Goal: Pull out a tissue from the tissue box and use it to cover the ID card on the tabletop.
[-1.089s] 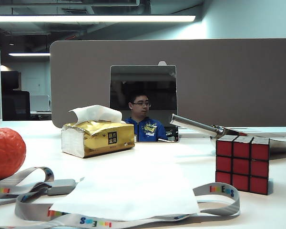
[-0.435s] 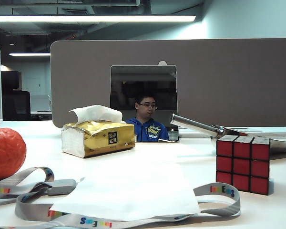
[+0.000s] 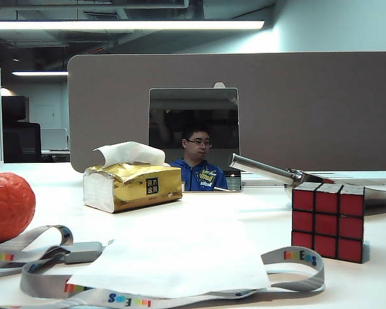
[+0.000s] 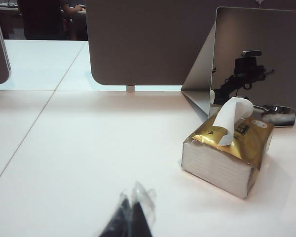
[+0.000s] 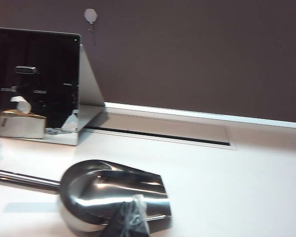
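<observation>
Hovering low over bare white tabletop [image 4: 89, 163], the left gripper [image 4: 133, 217] shows only its dark, tape-wrapped fingertips, pressed together with nothing between them; the shiny gold soft tissue box [image 4: 229, 150] sits well apart from it. Only the right wrist view shows the right gripper [image 5: 133, 219], its tips likewise closed and empty, just above a polished steel scoop [image 5: 113, 195] with a long handle.

Only the exterior view shows the thin white paper tissue [image 3: 174, 257], lying flat and nearly square near the table's front edge, across the loop of a grey lanyard [image 3: 296, 257] with multicoloured letters, only partly readable. The ID card cannot be seen there. A black square label on the box carries gold characters, unreadable. A red cube puzzle [image 3: 328, 222] stands toward the right edge.
</observation>
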